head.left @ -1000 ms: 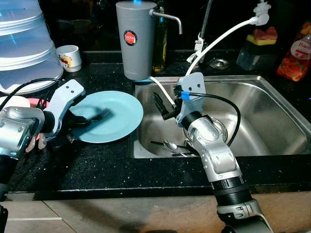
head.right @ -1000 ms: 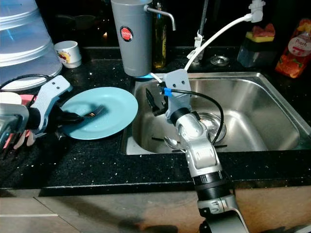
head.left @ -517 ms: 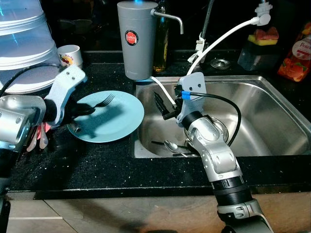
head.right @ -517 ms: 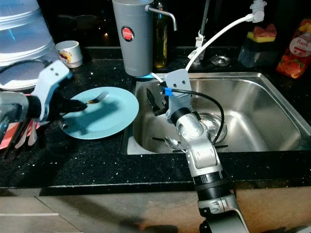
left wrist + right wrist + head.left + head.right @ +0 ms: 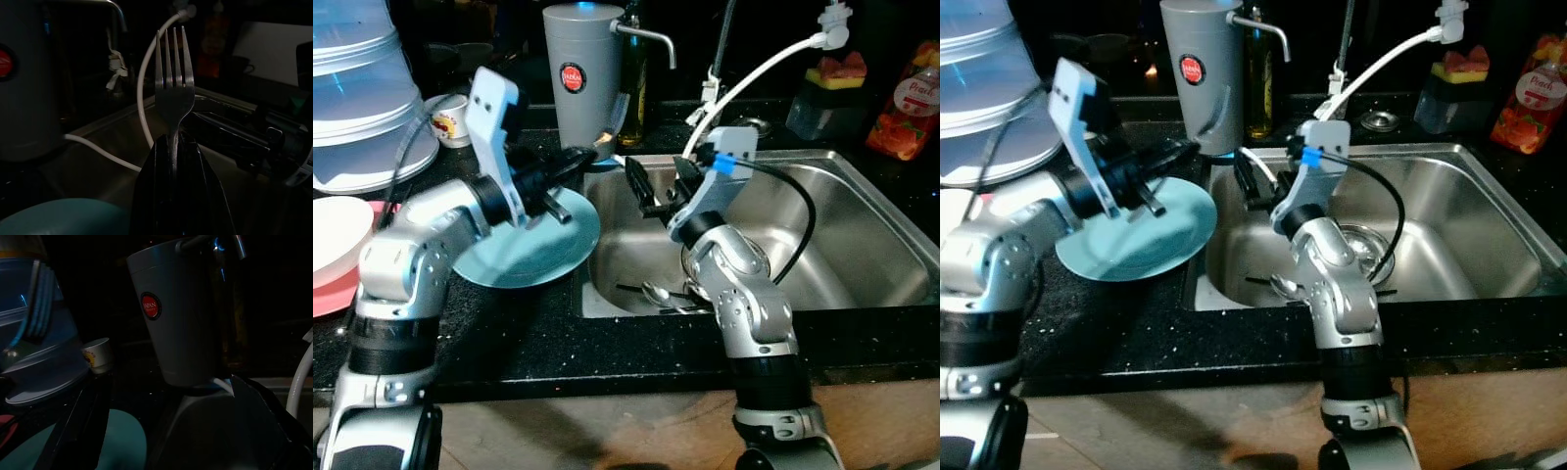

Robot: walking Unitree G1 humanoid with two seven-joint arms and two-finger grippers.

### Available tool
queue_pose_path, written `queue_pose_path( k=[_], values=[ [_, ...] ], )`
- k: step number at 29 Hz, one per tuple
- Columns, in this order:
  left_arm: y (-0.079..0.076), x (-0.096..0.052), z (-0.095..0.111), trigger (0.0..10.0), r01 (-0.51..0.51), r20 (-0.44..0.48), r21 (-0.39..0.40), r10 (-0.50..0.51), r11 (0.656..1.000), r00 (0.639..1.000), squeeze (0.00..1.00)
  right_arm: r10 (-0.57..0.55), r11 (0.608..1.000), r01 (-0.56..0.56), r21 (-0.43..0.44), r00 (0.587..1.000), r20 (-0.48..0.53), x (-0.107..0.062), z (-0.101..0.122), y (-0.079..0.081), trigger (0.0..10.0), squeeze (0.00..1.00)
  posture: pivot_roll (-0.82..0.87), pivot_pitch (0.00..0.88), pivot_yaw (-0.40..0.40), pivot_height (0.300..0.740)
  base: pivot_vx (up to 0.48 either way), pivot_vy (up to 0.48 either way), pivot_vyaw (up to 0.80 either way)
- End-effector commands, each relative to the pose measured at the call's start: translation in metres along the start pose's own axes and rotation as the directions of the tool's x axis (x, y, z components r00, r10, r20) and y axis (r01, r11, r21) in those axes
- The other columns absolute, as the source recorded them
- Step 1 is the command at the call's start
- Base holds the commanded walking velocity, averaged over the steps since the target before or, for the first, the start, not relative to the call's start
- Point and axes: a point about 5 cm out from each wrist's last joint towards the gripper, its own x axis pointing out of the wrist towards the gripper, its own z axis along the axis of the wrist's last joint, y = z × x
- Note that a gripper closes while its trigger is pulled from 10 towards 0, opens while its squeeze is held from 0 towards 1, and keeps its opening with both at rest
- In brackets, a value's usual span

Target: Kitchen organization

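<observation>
Silver fork [image 5: 174,93], four tines, lifted off the counter, handle pinched, tines pointing toward the sink [image 5: 862,196]. Round light-blue plate [image 5: 533,257] flat on the black counter, just beside the sink's left rim.

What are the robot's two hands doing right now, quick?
Left gripper: closed on a fork, lifted over the sink edge.
Right gripper: open, holding nothing, above the sink.
</observation>
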Motion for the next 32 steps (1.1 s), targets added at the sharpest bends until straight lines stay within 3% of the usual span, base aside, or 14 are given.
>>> queue_pose_path(
  k=[1, 7, 8, 9, 10, 12, 20, 32],
  values=[
    [-0.001, -0.004, -0.003, 0.0, -0.010, -0.003, -0.024, 0.010, 1.000, 1.000, 0.00, 0.014, 1.000, -0.014, 0.021, 1.000, 0.018, 0.002, 0.008, 0.003, 10.0, 1.00, 0.04, 0.000, 0.005, 0.740, 0.000, 0.000, 0.00],
    [0.000, -0.007, -0.004, 0.0, -0.057, -0.017, 0.028, 0.057, 0.998, 0.998, 0.00, 0.033, 0.998, -0.033, 0.048, 0.999, 0.012, 0.004, 0.012, 0.007, 10.0, 1.00, 0.05, 0.000, 0.004, 0.740, 0.000, 0.000, 0.00],
    [-0.001, -0.007, -0.005, 0.0, -0.059, -0.024, 0.041, 0.060, 0.997, 0.998, 0.00, 0.039, 0.997, -0.039, 0.066, 0.999, 0.012, 0.004, 0.013, 0.009, 10.0, 0.67, 0.05, 0.000, 0.005, 0.740, 0.000, 0.000, 0.00],
    [-0.001, -0.007, -0.006, 0.0, -0.060, -0.031, 0.053, 0.062, 0.997, 0.998, 0.00, 0.043, 0.996, -0.044, 0.083, 0.999, 0.012, 0.004, 0.014, 0.010, 10.0, 0.08, 0.05, 0.000, 0.005, 0.740, 0.000, 0.000, 0.00],
    [-0.003, -0.007, -0.008, 0.0, -0.060, -0.040, 0.066, 0.063, 0.996, 0.997, 0.00, 0.051, 0.992, -0.052, 0.117, 0.999, 0.015, 0.004, 0.015, 0.012, 10.0, 0.00, 0.05, 0.000, 0.007, 0.740, 0.000, 0.000, 0.00],
    [-0.007, -0.006, -0.011, 0.0, -0.050, -0.061, 0.086, 0.055, 0.995, 0.997, 0.00, 0.084, 0.978, -0.088, 0.188, 0.996, 0.030, 0.004, 0.021, 0.017, 10.0, 0.00, 0.05, 0.000, 0.007, 0.740, 0.000, 0.000, 0.00],
    [-0.010, -0.004, -0.013, 0.0, -0.043, -0.070, 0.098, 0.050, 0.994, 0.996, 0.00, 0.164, 0.965, -0.164, 0.203, 0.986, 0.014, 0.003, 0.024, 0.027, 10.0, 0.00, 0.04, 0.000, 0.008, 0.740, 0.000, 0.000, 0.00],
    [-0.007, -0.004, -0.017, 0.0, -0.080, -0.079, 0.108, 0.089, 0.991, 0.993, 0.00, 0.250, 0.917, -0.245, 0.315, 0.968, 0.027, 0.002, 0.033, 0.035, 10.0, 0.00, 0.04, 0.000, 0.004, 0.740, 0.000, 0.000, 0.00]
  ],
)
